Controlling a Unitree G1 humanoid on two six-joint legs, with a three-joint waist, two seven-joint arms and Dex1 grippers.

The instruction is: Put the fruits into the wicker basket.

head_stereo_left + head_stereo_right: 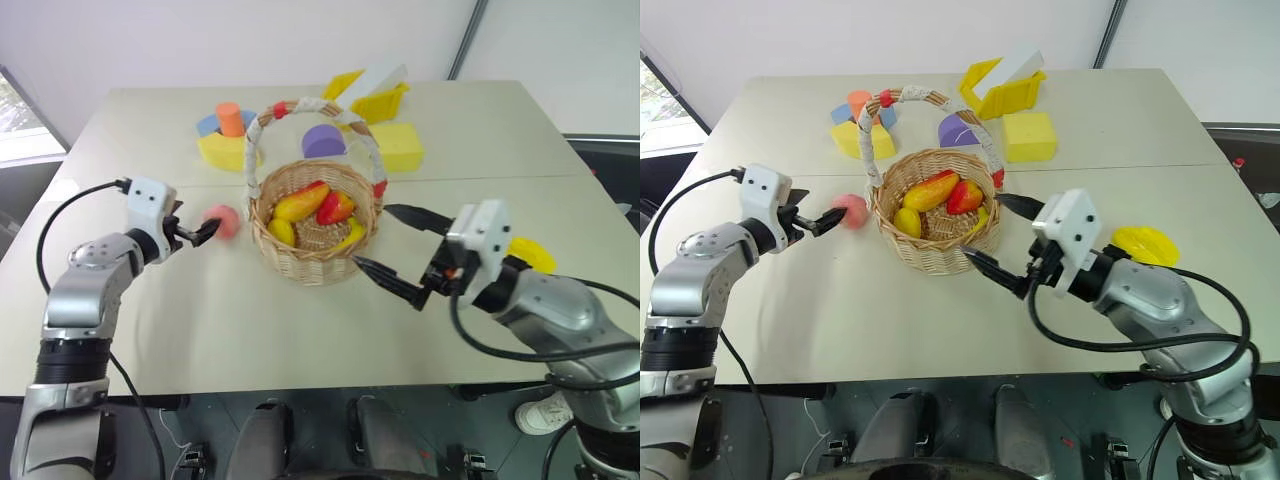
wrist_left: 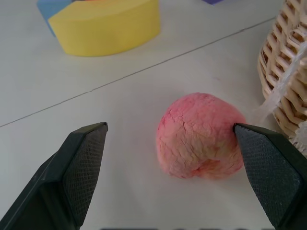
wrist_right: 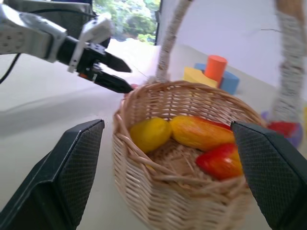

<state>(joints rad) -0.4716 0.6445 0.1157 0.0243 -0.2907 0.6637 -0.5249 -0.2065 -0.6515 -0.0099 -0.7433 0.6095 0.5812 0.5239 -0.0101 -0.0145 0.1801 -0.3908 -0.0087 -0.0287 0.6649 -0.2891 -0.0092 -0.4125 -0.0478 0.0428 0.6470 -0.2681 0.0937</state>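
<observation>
The peach [image 1: 222,221] lies on the table [image 1: 300,330] just left of the basket [image 1: 316,222] — between the left gripper's [image 1: 208,230] open fingers, ungripped — while the right gripper [image 1: 385,243], jaws wide apart, hovers just right of the basket.

Both arms forward and angled inward, left gripper [image 1: 208,232] and right gripper [image 1: 388,243] fingers spread wide.
</observation>
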